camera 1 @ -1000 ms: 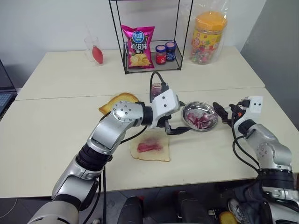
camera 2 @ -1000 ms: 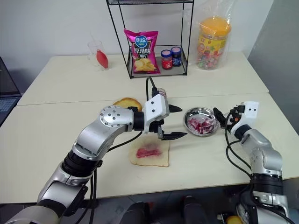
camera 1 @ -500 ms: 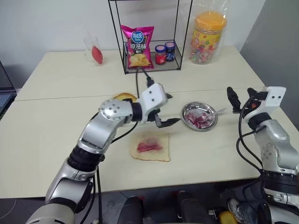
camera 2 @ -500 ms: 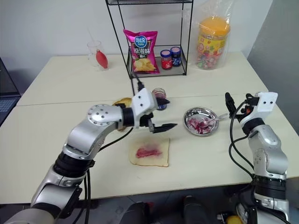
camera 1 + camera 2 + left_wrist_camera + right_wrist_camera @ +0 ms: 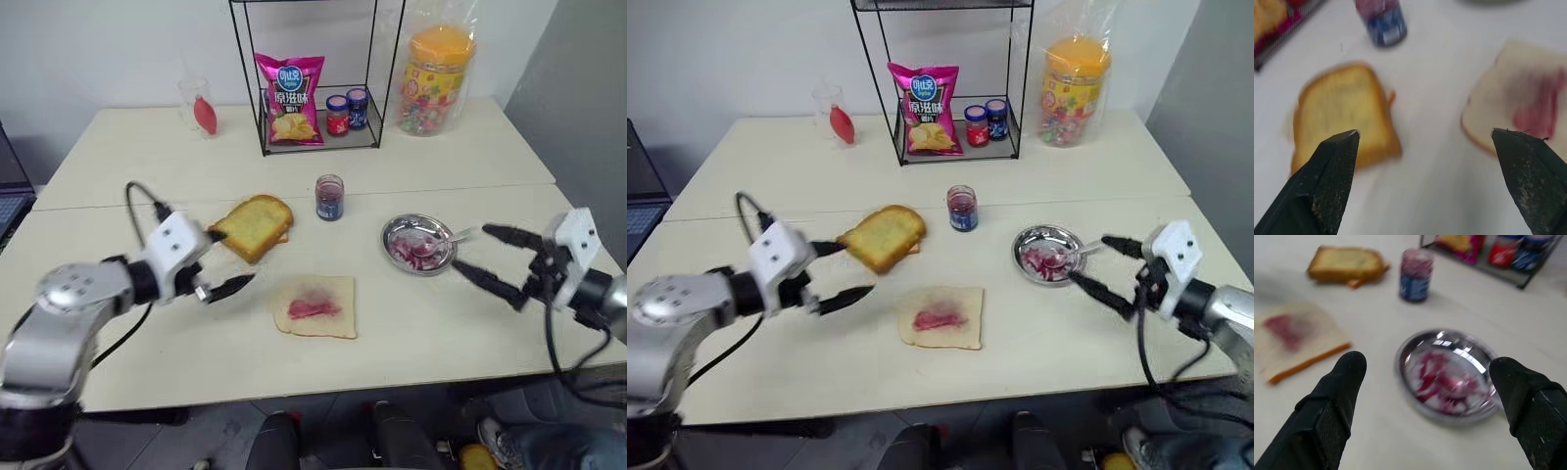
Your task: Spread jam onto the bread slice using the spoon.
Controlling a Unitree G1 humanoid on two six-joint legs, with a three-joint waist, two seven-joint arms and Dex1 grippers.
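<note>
Your left gripper point(image 5: 223, 262) has swung away from the bread slice point(image 5: 315, 306), your right gripper point(image 5: 487, 258) has pulled back from the dish point(image 5: 419, 243); both gape empty.

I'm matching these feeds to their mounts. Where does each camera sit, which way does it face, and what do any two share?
Left and right eye views: on the head, facing forward and down at the table; both arms show, left gripper and right gripper with jaws open.
Left wrist view: looks along its fingers at the toast and bread slice.
Right wrist view: looks along its fingers at the steel dish holding jam.
Shared: both wrist views show the toast, bread slice and small jar.
</note>
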